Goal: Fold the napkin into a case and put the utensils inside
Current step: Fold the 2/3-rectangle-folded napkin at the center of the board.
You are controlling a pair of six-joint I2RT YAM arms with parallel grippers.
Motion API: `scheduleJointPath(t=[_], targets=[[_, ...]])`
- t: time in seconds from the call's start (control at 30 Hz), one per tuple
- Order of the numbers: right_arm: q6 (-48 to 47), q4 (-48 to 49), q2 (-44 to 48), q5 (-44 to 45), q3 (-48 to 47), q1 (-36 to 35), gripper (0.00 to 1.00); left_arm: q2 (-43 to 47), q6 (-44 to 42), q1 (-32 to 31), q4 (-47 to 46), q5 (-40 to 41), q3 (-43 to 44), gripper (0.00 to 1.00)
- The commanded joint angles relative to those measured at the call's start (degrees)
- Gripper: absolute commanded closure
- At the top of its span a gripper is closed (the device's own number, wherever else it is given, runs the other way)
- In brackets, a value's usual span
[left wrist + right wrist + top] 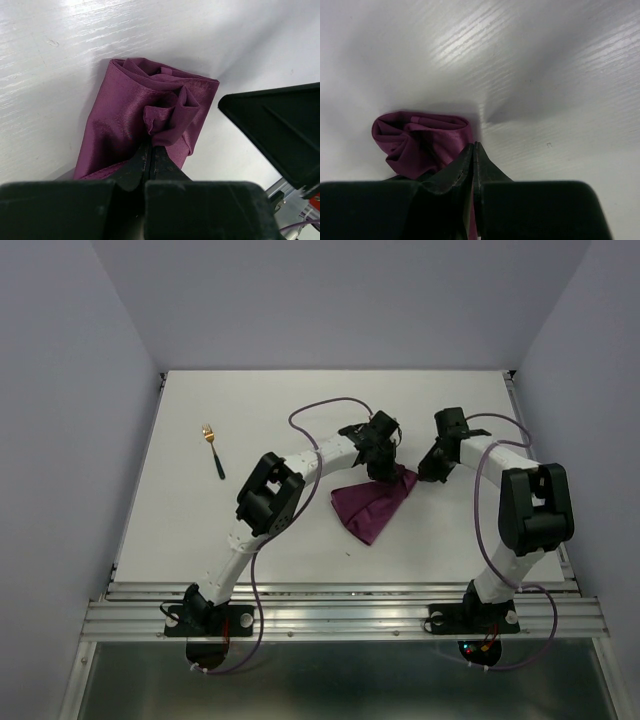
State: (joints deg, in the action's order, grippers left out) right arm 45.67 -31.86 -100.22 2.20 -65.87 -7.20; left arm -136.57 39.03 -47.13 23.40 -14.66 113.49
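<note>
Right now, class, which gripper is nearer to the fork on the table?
Left. The left gripper pinches the napkin, well apart from the fork; the right gripper is empty, just beside the same napkin on the side away from the fork.

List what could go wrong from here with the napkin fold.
1. The left gripper pinches a bunched clump of the napkin, not a clean edge, so pulling may crumple it rather than fold it flat.
2. The right gripper seems to hold only the napkin's very edge, so it may slip out.
3. Only the fork shows, far to the left. The knife is not visible and may be hidden.
</note>
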Motion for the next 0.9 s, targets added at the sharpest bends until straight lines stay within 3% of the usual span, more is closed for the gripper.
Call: scheduleJointPath(t=[0.0, 0.43, 0.87], targets=[[-3.83, 3.2, 3.45, -3.67, 1.79, -0.27, 0.92, 0.96, -1.58, -0.15, 1.65, -0.29, 2.87, 1.0], [-5.33, 4.79, 3.19, -6.94, 1.27, -1.32, 0.92, 0.7, -1.85, -0.15, 2.7, -0.29, 4.02, 1.0], [-0.68, 4.52, -5.59, -3.52, 1.7, -1.85, 0.92, -0.1, -1.06, -0.06, 4.46, -0.46, 7.53, 1.0]])
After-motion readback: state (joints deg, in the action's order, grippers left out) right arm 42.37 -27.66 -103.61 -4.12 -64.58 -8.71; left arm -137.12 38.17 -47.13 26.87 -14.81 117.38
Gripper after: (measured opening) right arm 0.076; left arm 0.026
